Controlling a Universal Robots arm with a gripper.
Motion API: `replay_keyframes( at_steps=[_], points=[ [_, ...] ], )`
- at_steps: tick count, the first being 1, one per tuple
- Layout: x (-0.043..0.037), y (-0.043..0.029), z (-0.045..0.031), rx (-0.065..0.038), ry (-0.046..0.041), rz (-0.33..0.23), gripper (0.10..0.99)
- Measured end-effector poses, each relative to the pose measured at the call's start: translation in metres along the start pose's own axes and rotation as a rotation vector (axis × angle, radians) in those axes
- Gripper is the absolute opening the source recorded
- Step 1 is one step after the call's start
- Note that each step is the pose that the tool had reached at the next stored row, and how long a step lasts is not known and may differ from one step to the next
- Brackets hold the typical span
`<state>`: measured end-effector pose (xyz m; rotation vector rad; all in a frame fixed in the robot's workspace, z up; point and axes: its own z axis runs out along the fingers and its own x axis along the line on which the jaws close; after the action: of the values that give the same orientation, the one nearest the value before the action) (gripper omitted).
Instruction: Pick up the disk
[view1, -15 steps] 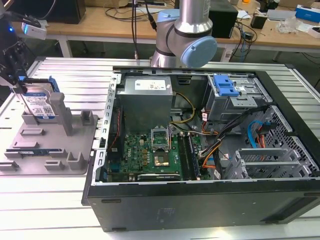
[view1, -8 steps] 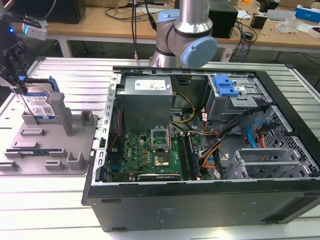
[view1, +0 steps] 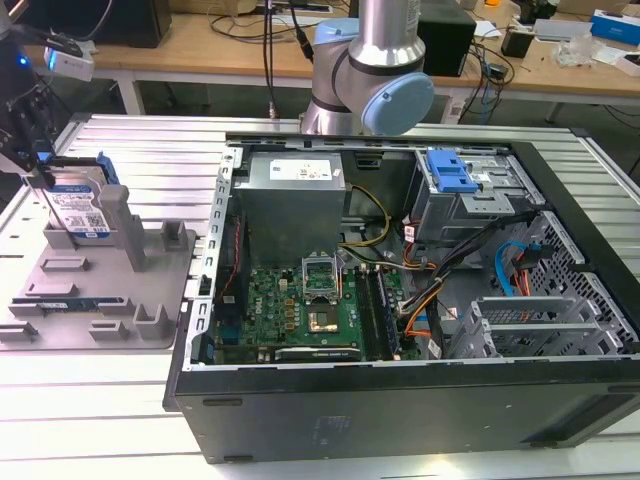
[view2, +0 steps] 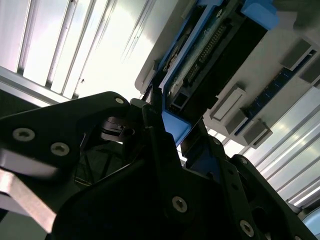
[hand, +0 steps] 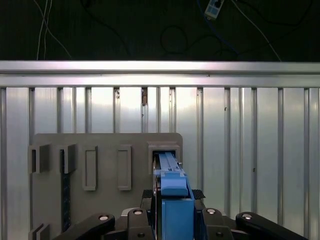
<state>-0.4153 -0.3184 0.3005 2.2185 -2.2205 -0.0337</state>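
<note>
At the left edge of the exterior view the disk (view1: 78, 208) is seen standing on edge in the grey fixture (view1: 150, 290), and the hand (hand: 173, 210) appears clamped across its blue frame, so a straight upward lift, kept clear of the posts, is judged best.

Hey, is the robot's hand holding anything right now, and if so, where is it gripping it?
The hand straddles the disk at its upper blue-framed edge while it stands on edge in the grey fixture. Whether it actually grips cannot be told.
</note>
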Motion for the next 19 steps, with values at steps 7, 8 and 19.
replay_keyframes(
  at_steps=[7, 8, 19],
  points=[
    [0.0000, 0.0000, 0.0004, 0.000, 0.0000, 0.000, 0.365],
    [0.0000, 0.0000, 0.0004, 0.000, 0.0000, 0.000, 0.365],
    [-0.0002, 0.0003, -0.0151, 0.000, -0.0001, 0.000, 0.365]
  ],
)
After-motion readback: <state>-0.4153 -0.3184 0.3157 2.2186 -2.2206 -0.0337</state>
